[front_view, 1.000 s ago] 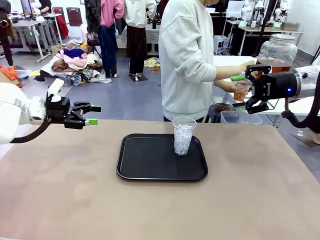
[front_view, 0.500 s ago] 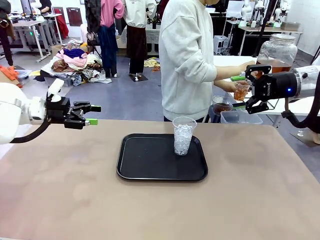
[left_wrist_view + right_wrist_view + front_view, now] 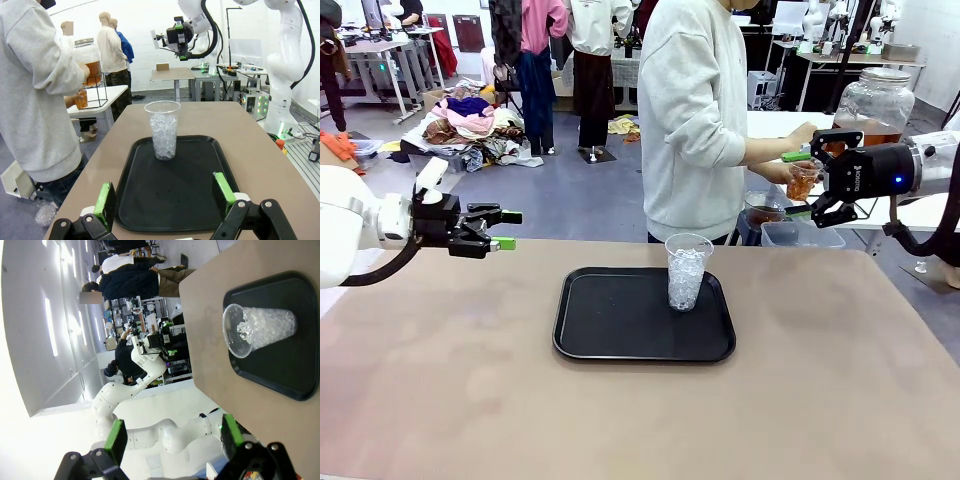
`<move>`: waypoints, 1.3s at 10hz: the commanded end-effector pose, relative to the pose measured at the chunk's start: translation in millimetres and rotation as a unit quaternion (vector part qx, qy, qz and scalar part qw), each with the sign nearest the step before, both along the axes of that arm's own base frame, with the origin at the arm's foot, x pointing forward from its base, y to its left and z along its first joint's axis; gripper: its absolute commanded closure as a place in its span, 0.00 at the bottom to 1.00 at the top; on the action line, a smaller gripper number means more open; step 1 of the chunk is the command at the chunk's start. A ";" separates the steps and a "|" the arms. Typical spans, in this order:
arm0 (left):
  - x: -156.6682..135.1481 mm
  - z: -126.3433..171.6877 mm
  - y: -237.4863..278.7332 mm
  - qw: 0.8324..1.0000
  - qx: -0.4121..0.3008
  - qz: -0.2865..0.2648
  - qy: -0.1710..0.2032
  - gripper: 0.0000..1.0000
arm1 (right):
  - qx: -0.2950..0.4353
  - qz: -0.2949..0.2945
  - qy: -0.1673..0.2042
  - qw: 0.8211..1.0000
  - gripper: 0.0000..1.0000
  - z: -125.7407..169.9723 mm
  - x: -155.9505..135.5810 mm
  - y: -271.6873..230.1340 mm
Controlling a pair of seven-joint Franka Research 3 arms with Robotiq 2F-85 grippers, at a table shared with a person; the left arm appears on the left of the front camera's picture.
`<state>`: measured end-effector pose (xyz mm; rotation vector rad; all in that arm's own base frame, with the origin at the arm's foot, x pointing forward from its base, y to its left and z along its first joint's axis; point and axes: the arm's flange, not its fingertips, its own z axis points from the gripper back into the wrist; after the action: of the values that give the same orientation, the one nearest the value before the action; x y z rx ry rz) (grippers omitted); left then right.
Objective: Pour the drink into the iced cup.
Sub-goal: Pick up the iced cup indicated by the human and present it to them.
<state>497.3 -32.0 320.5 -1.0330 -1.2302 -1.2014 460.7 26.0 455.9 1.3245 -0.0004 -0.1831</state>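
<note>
Drink [image 3: 81, 99], seemingly, in person's hand [image 3: 70, 102]

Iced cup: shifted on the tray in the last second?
No. In the front view the iced cup stands at the same spot, upright near the far right part of the black tray, which has not moved either.

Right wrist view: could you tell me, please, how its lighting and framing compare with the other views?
Right wrist view: rolled sideways, iced cup seeming to lie flat, far wall blown out white. Left wrist view: upright, evenly lit, sharp. Front view: even light, soft shadows.
</note>
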 end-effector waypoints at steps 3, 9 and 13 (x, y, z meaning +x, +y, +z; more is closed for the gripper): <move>0.4 1.9 -1.3 1.000 -0.004 0.003 -0.002 0.00 | 0.001 0.001 -0.001 1.000 0.00 2.2 0.1 1.2; 0.4 1.9 -1.3 1.000 -0.004 0.003 -0.002 0.00 | 0.001 0.001 -0.001 1.000 0.00 2.2 0.1 1.2; 0.4 1.9 -1.3 1.000 -0.004 0.003 -0.002 0.00 | 0.001 0.001 -0.001 1.000 0.00 2.2 0.1 1.2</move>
<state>497.3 -31.9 320.5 -1.0330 -1.2302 -1.2014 460.7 26.0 455.9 1.3245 -0.0004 -0.1831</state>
